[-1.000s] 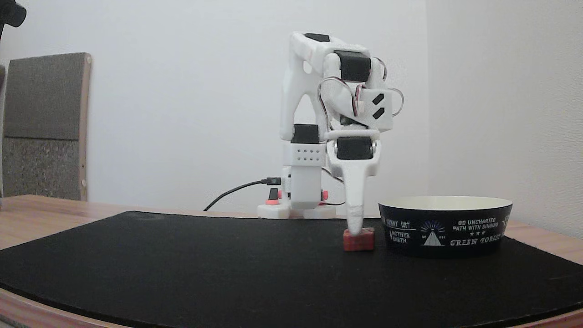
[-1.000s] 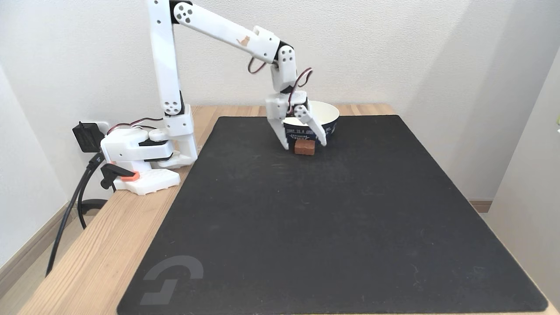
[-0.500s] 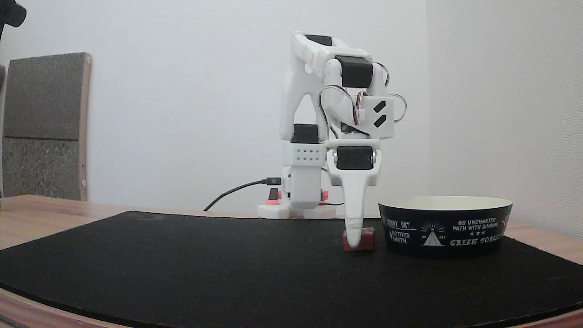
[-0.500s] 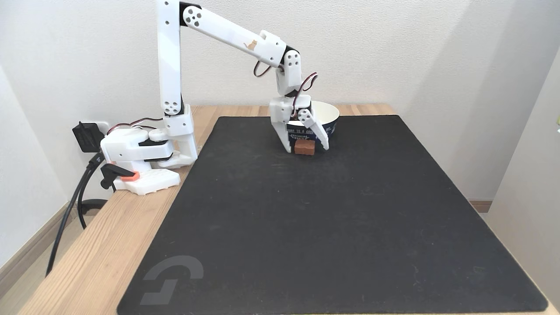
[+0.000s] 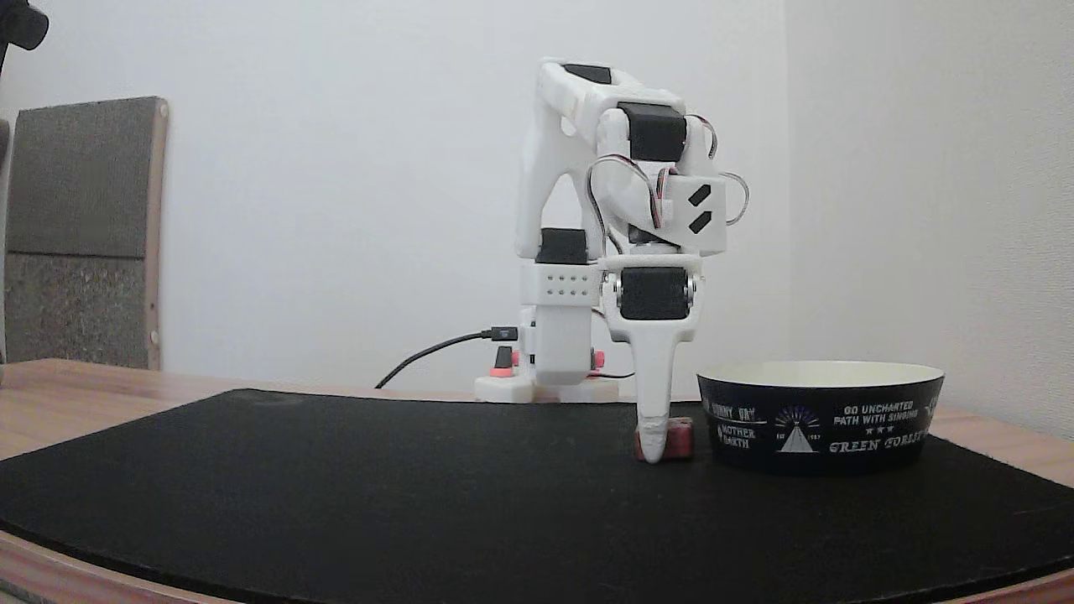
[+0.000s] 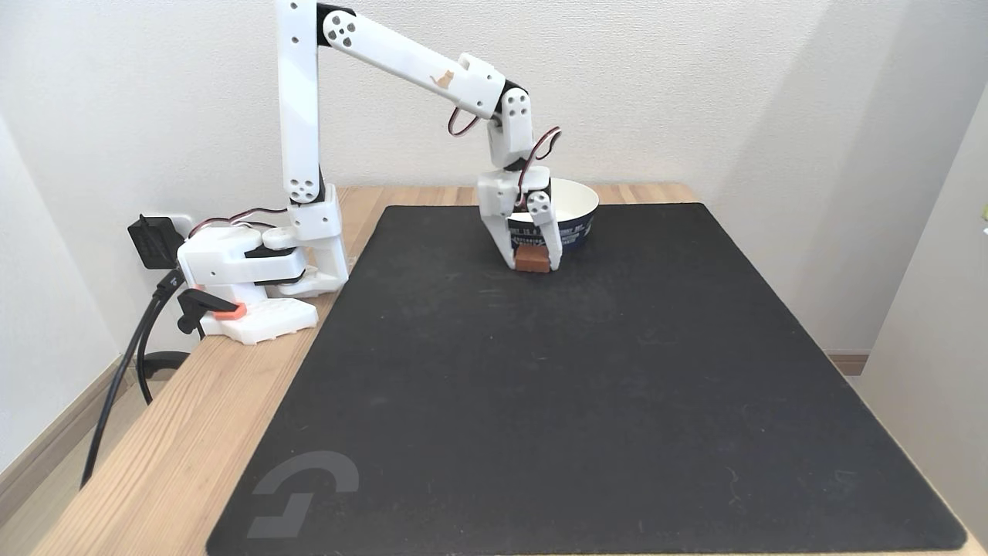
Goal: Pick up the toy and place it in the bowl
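Note:
The small red-pink toy rests on the black mat, just in front of the bowl. My gripper points straight down over it, with a white finger pressed against each side, so it is shut on the toy. In a fixed view from table level, the near finger covers most of the toy, which still touches the mat. The bowl, black outside with white print and cream inside, stands right of the toy with a narrow gap between them.
The black mat covers most of the wooden table. The arm's base and its cables sit at the table's left edge. A grey panel leans against the wall behind.
My gripper came down around the toy and its fingers closed from wide apart onto the toy's sides. The toy shifted slightly and stayed on the mat.

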Controlling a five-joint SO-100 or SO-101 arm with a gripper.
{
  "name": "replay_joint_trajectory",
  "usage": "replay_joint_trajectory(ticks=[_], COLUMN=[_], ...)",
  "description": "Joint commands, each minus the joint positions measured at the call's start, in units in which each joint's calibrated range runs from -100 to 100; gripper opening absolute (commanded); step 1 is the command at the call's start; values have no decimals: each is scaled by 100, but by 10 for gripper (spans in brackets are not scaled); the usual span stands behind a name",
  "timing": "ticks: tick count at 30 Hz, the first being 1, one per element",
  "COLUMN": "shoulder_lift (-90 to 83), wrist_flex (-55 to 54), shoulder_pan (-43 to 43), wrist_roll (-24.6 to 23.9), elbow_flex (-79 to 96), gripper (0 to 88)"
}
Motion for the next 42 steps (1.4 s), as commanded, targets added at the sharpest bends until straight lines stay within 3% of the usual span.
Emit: replay_joint_trajectory(ticks=[1,7,19,35,42], shoulder_lift=[14,-78,-962,-2896,-2721], wrist_flex=[-114,-114,106,1216,462], shoulder_pan=[-33,34,352,-426,-459], wrist_roll=[-6,31,46,46,224], elbow_flex=[-145,-136,-289,-1442,-1154], gripper=[178,124,118,118,120])
